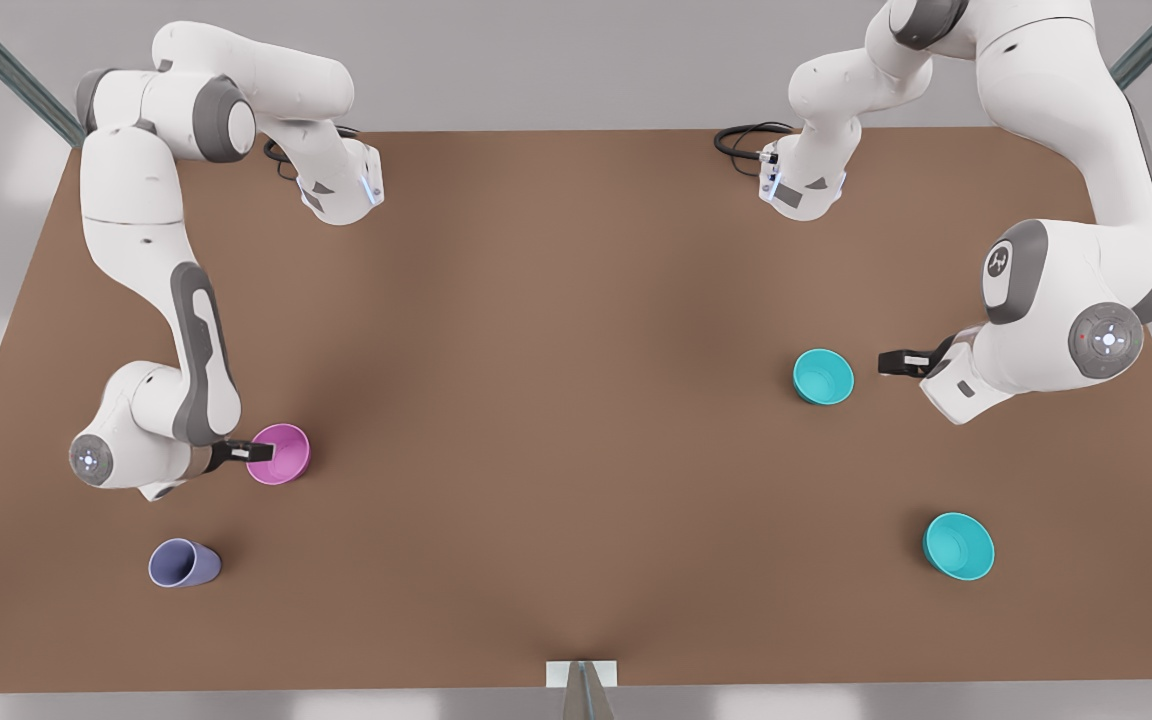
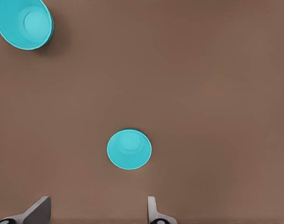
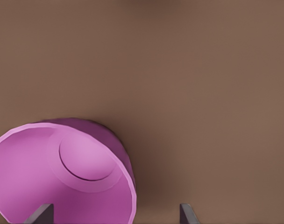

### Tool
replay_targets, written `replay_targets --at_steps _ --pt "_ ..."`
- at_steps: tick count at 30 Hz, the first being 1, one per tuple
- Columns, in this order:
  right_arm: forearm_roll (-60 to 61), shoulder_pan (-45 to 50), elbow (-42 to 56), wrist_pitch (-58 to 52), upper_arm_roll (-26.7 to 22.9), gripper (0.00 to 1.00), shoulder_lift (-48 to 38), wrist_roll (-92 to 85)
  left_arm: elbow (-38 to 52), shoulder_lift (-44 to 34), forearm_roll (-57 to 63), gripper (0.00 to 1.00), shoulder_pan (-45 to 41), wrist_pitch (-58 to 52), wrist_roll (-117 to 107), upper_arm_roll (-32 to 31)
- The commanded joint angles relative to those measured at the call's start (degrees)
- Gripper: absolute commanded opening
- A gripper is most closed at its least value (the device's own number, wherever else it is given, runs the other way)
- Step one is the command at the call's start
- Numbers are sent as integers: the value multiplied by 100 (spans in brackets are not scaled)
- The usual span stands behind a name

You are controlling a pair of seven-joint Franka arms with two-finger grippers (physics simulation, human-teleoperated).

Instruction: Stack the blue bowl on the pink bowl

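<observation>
The pink bowl [image 1: 281, 453] [image 3: 62, 177] stands on the brown table at the front view's left. My right gripper [image 1: 251, 453] [image 3: 114, 217] hangs open at its rim, one finger over the bowl's inside and the other outside its wall. A blue bowl [image 1: 823, 376] [image 2: 129, 149] sits at the front view's right. My left gripper [image 1: 894, 362] [image 2: 95, 214] is open just beside it, apart from it, with nothing between its fingers. A second look-alike teal bowl [image 1: 958, 546] [image 2: 24, 23] rests farther toward the table's near right.
A lavender-blue cup [image 1: 184, 563] lies near the table's front left edge, close to the right arm's wrist. Both arm bases and a black cable [image 1: 746, 140] stand at the far edge. Bare table [image 1: 556, 400] stretches between the two bowls.
</observation>
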Motion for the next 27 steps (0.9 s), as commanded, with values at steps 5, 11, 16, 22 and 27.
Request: replay_targets --at_steps 5,11,16,22,27 --pt "93 -75 -30 199 -1 100 205 -677 11 -7 3 100 -10 -19 1 -3" --pt "181 -127 49 243 -1 74 232 -1055 20 -15 3 100 -1 -10 -8 -3" --pt "172 -101 40 190 -1 21 223 -1056 38 -24 3 100 -10 -19 -8 -3" --pt "1102 206 286 -1067 711 21 -902 -1135 117 -42 3 100 -10 -19 -17 -3" --pt "2650 2526 1904 347 711 21 372 2459 196 -112 -6 100 -18 -27 -17 -3"
